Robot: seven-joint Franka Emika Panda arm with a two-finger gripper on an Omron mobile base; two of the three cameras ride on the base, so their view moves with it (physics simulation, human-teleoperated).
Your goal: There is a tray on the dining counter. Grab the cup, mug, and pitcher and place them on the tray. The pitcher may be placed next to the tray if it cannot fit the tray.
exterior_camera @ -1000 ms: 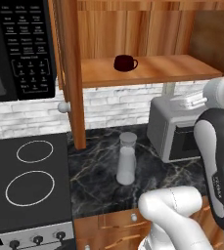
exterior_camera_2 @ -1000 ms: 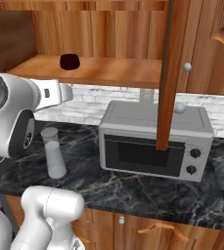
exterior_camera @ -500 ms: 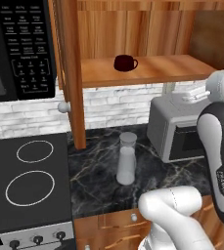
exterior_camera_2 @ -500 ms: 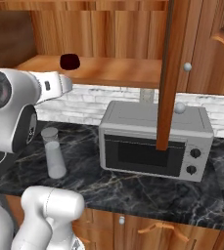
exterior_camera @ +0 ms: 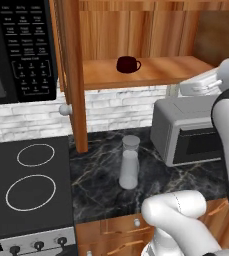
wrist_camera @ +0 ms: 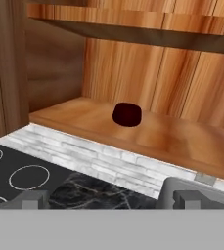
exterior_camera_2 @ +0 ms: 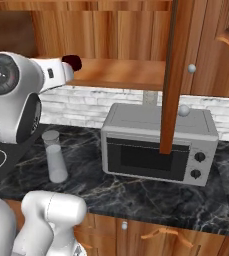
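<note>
Reach for the mug (exterior_camera: 128,64): it sits on the cupboard shelf (exterior_camera: 151,72) above the toaster oven (exterior_camera_2: 158,144); the claw (wrist_camera: 105,199), fingers apart and empty, must advance to straddle it.

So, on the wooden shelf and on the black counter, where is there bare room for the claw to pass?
The shelf is bare on both sides of the mug, with more room on its right. On the counter, the patch between the stove and the pitcher is free. Between the pitcher and the toaster oven it is tighter.
</note>
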